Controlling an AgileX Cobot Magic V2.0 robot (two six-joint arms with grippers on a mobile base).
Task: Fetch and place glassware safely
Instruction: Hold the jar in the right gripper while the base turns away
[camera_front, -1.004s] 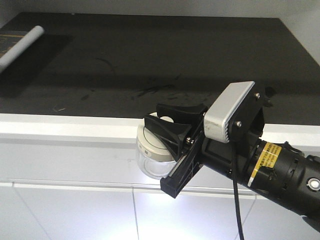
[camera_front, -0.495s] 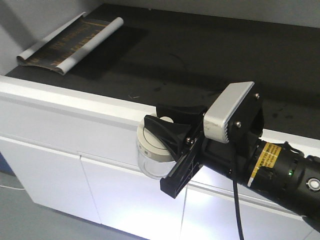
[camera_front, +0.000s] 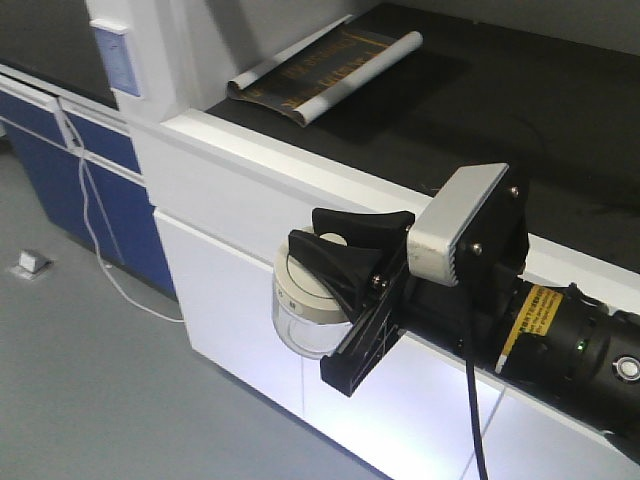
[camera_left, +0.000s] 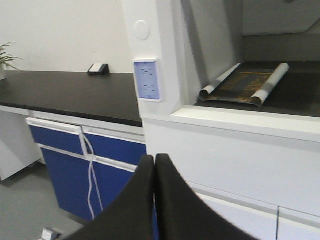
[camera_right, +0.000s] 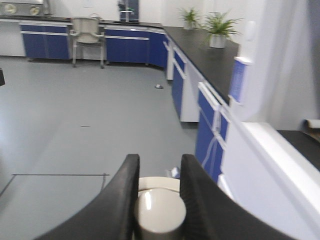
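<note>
The glassware (camera_front: 298, 318) is a squat clear jar with a cream-white lid, hanging in the air in front of a white cabinet. My right gripper (camera_front: 314, 230) is shut on the lid's knob, and its black fingers (camera_front: 340, 262) straddle the top. In the right wrist view the round knob of the glassware (camera_right: 160, 214) sits pinched between the two fingers of the right gripper (camera_right: 159, 159), above grey floor. The left gripper (camera_left: 154, 159) shows only in its own wrist view, with its fingertips pressed together and nothing between them.
A half-rolled printed sheet (camera_front: 320, 68) lies on the black worktop (camera_front: 520, 120) behind the jar. Blue cabinets (camera_front: 110, 190) with a dangling white cable (camera_front: 95, 235) stand to the left, and a small white box (camera_front: 33, 263) lies on the floor. A chair (camera_right: 88, 35) and potted plants (camera_right: 218, 26) stand far off.
The whole scene has swung: the worktop and the rolled sheet slid to the upper right, and the floor and blue cabinets came into view. The jar stays held in the right gripper.
</note>
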